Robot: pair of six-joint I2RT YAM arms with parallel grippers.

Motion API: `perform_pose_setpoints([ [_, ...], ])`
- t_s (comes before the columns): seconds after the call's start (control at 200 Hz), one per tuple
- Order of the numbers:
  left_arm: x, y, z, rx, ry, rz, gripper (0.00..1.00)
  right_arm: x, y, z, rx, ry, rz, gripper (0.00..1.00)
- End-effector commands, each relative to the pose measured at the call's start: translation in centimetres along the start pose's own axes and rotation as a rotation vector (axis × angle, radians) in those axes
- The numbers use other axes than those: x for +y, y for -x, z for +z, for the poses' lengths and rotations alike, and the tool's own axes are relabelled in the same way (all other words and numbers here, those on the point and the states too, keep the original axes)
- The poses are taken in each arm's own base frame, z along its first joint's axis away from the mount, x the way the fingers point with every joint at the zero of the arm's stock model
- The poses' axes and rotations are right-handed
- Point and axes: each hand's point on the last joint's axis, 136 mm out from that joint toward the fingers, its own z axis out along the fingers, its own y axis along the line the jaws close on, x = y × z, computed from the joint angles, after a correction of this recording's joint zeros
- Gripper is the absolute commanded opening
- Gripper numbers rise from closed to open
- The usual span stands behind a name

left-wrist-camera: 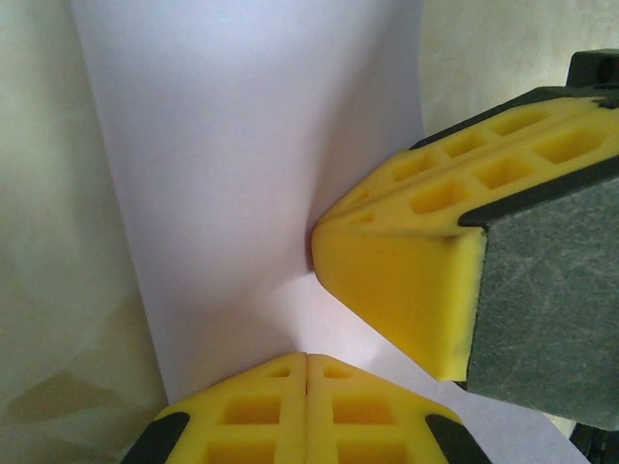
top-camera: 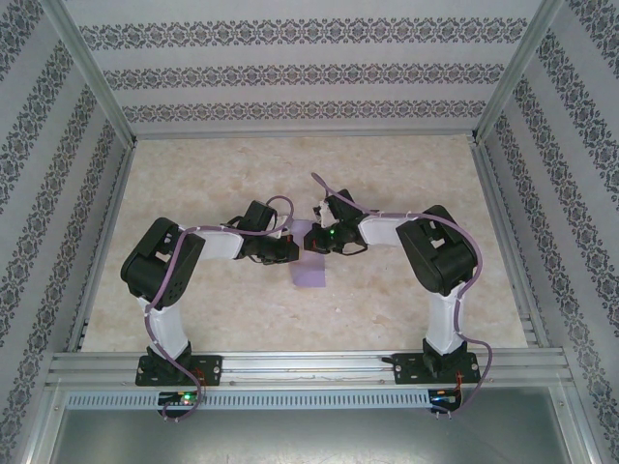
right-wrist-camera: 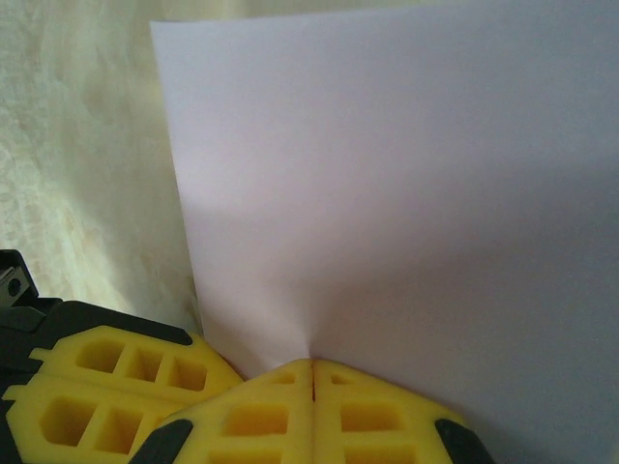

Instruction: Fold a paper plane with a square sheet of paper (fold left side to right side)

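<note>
We see the left gripper [left-wrist-camera: 307, 365] with its two yellow fingers pressed flat together, no gap between them. The tips sit at the 6 o'clock edge of its wrist view, on the square sheet of paper [left-wrist-camera: 242, 145]. The right gripper [right-wrist-camera: 312, 369] is pressed together in the same way and also meets the sheet at 6 o'clock of its own view. Each pair has paper between its fingers.

In the left wrist view the right gripper's yellow wedge comes in from 3 o'clock, and its nose is just beside the left tips. In the right wrist view the left gripper's fingers lie at 8 o'clock.

The paper is pale lavender, plain and smooth, and lies on the table [top-camera: 435, 290] near its centre. From above it shows as a narrow upright rectangle. Its 12 o'clock part is covered by the two wrists, and its 6 o'clock end is bare.

The arms reach in from 9 and 3 o'clock and nearly meet over the sheet. A green light [top-camera: 332, 233] glows on the right wrist. A lavender cable [top-camera: 280, 201] loops over the left wrist. Patterned walls [top-camera: 290, 77] close the table on three sides, and a metal rail [top-camera: 309, 365] runs along 6 o'clock.
</note>
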Motion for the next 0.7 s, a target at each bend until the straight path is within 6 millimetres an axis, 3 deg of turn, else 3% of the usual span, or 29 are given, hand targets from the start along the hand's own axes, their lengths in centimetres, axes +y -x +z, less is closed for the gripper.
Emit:
perform_pose_setpoints([
  [0.0, 3.6, -3.5, 1.0, 0.097, 0.118, -0.046, 0.04, -2.9, -1.0, 1.2, 0.021, -0.097, 0.055, 0.0],
  [0.3, 3.4, -6.0, 0.0, 0.134, 0.09, -0.079, 0.04, -6.2, -2.2, 1.0, 0.032, -0.19, 0.118, 0.0],
  [0.54, 4.2, -8.9, -0.5, 0.164, 0.087, -0.124, 0.04, -6.8, -2.4, 0.9, 0.037, -0.204, 0.118, 0.0],
  [0.695, 4.4, -9.7, -1.1, 0.17, 0.088, -0.137, 0.04, -7.0, -2.7, 0.8, 0.041, -0.213, 0.12, 0.0],
])
